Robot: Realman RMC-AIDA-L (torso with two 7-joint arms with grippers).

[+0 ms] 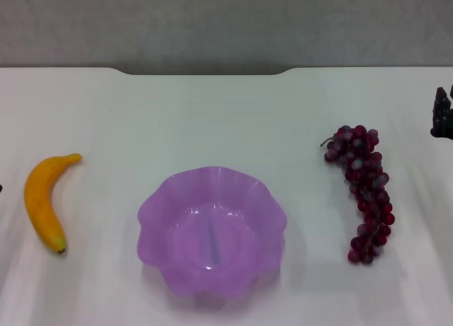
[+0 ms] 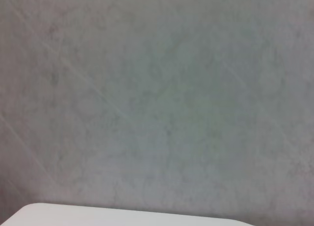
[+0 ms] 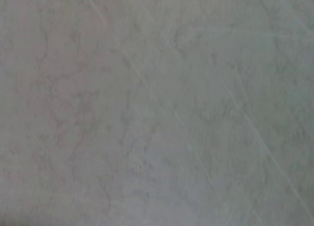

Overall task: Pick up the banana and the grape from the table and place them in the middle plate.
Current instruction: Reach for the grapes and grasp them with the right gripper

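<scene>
The curved, smooth yellow-orange banana (image 1: 44, 201) lies on the wide white flat surface (image 1: 212, 114) at the robot's left, dark tip toward the near edge, well apart from the translucent purple scalloped plastic plate (image 1: 211, 230) in the middle, which holds nothing. The long bunch of dark red-purple grapes (image 1: 362, 191) lies at the right, stem toward the far side, equally clear of the plate.

The banana looks stiff and slick; a hold across its thick middle seems safest. The bunch looks lumpy and likely to sag, so its upper half near the stem is probably the best place to take it.

The right tool (image 1: 442, 115) shows only as a dark shape at the right edge; whether it is released or clenched cannot be told. The left tool is not in view.
</scene>
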